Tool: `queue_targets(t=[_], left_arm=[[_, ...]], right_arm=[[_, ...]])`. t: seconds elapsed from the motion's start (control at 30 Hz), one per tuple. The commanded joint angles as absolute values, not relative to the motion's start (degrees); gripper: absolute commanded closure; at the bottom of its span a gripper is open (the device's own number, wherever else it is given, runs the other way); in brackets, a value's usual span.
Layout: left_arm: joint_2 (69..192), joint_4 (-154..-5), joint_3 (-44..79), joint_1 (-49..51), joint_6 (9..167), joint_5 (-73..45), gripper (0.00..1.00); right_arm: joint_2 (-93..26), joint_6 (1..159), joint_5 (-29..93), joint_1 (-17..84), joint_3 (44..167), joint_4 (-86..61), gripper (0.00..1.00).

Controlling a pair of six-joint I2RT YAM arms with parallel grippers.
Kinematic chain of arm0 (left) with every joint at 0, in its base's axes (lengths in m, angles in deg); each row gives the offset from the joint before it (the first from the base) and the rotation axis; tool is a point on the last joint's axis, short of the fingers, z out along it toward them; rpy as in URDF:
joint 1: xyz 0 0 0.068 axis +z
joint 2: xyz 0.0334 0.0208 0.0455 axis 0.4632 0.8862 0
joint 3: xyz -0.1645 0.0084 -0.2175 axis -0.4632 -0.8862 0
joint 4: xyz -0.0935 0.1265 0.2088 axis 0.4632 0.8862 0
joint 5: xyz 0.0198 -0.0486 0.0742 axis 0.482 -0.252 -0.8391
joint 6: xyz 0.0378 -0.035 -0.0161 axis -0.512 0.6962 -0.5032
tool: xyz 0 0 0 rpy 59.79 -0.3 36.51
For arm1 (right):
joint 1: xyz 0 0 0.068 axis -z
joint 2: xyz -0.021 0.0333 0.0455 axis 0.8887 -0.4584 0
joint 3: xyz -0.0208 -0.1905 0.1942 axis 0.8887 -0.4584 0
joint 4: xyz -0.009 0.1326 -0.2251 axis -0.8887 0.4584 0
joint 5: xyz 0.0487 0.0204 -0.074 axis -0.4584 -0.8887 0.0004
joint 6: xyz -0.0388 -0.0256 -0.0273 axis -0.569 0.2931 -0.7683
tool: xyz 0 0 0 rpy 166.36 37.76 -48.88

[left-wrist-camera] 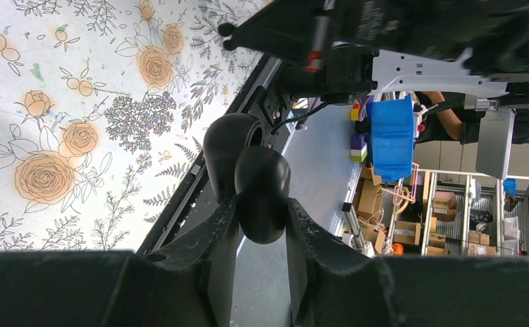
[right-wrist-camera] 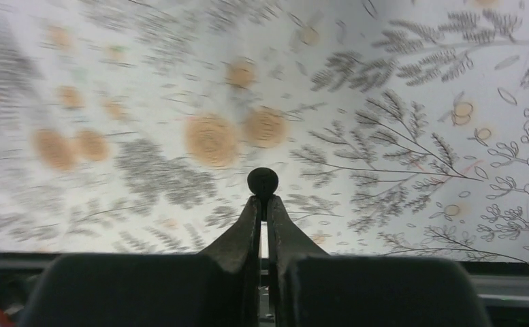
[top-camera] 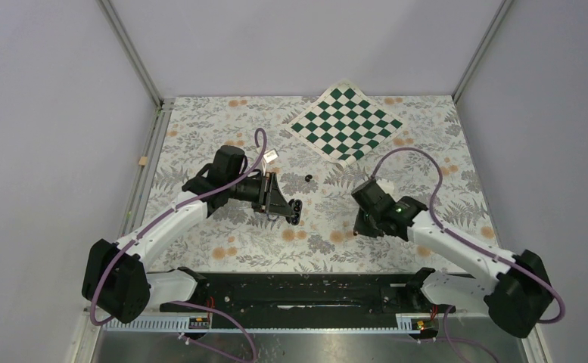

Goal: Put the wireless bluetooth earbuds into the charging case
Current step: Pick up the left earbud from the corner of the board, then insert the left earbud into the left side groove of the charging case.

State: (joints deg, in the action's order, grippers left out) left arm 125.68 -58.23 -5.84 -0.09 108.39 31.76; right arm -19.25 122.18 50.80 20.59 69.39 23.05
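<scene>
My left gripper [top-camera: 289, 206] is shut on the charging case [top-camera: 296, 212], a black rounded pebble, and holds it above the floral table. In the left wrist view the case [left-wrist-camera: 262, 187] sits between the two fingers [left-wrist-camera: 207, 238] with its lid [left-wrist-camera: 226, 151] hinged open behind it. My right gripper [top-camera: 361, 223] is shut on one tiny black earbud [right-wrist-camera: 263, 181], pinched at the very fingertips [right-wrist-camera: 251, 218] above the table. A second earbud [top-camera: 308, 178] lies on the table between the two arms, beyond the left gripper.
A green-and-white chequered cloth [top-camera: 346, 123] lies at the back right. A small white piece [top-camera: 272, 156] lies near the left wrist. A small tan strip [top-camera: 142, 161] sits on the left rail. The black base bar [top-camera: 298, 291] runs along the near edge.
</scene>
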Motion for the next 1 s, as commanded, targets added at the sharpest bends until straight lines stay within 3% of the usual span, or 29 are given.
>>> queue_targets(t=[0.0, 0.23, 0.73, 0.97], left_arm=[[123.6, -61.1, -5.3, -0.5, 106.3, 33.3, 1.0], [123.8, -63.4, -5.9, -0.9, 107.7, 33.5, 1.0], [124.1, -63.4, -5.2, -1.1, 109.1, 33.2, 1.0], [123.9, -67.5, -6.3, -1.5, 118.6, 27.0, 1.0]], right_arm=[[-12.3, 120.5, 52.8, 20.0, 77.5, 26.3, 1.0], [-10.8, 119.3, 50.3, 16.9, 85.5, 25.1, 1.0], [-6.8, 105.0, 36.4, 13.6, 85.8, 10.5, 1.0], [-9.7, 109.7, 39.2, 12.3, 88.5, 13.7, 1.0]])
